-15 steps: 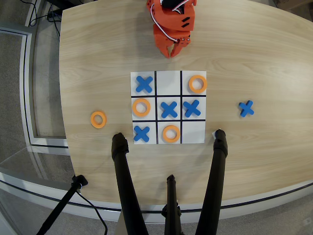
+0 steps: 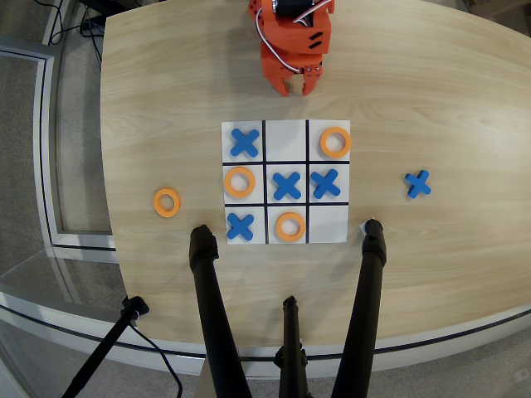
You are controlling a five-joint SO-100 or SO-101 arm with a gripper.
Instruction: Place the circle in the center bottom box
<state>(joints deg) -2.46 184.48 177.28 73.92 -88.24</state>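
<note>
Black tripod legs [image 2: 217, 323] rise nearest. The spare ring [image 2: 167, 202] lies loose on the desk [image 2: 431, 99], left of the grid. The claw [image 2: 294, 84] is tucked by the base, its fingers part open. Best to grip one rim, lift clear, and drop it squarely into the empty middle cell [image 2: 286, 139] nearest the robot.

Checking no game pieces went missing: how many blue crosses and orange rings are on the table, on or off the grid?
Blue crosses: 5, four on the grid, one off it
Orange rings: 4, three on the grid, one off it
Total: 9
</note>
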